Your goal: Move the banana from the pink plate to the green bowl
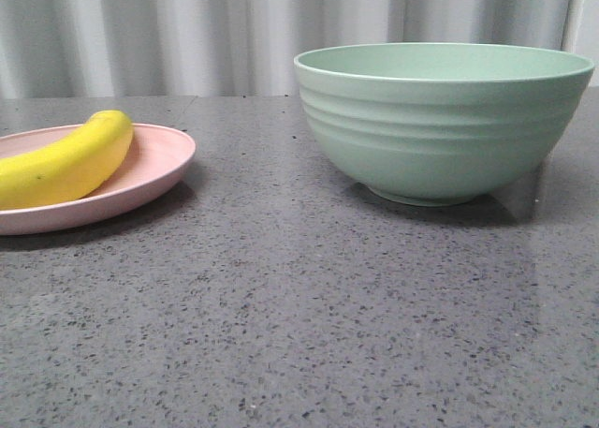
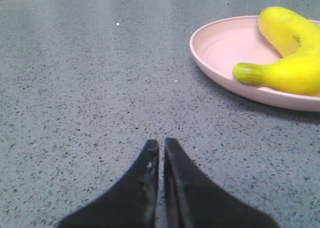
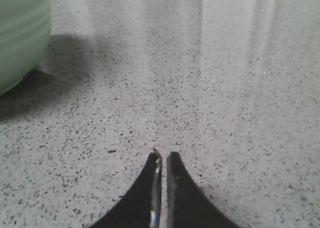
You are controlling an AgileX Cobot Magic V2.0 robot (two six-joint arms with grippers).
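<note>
The yellow banana [image 1: 67, 162] lies on the pink plate [image 1: 159, 170] at the left of the front view. The green bowl [image 1: 440, 119] stands upright at the right, empty as far as I can see. In the left wrist view my left gripper [image 2: 161, 143] is shut and empty, low over the bare table, with the banana [image 2: 290, 56] and the plate [image 2: 225, 46] ahead and off to one side. In the right wrist view my right gripper [image 3: 163, 156] is shut and empty over bare table, with the bowl's ridged wall [image 3: 22, 33] off to one side. Neither gripper shows in the front view.
The table [image 1: 299, 306] is a grey speckled stone top. A pale pleated curtain [image 1: 234, 30] closes off the back. The plate and bowl stand apart with bare table between them.
</note>
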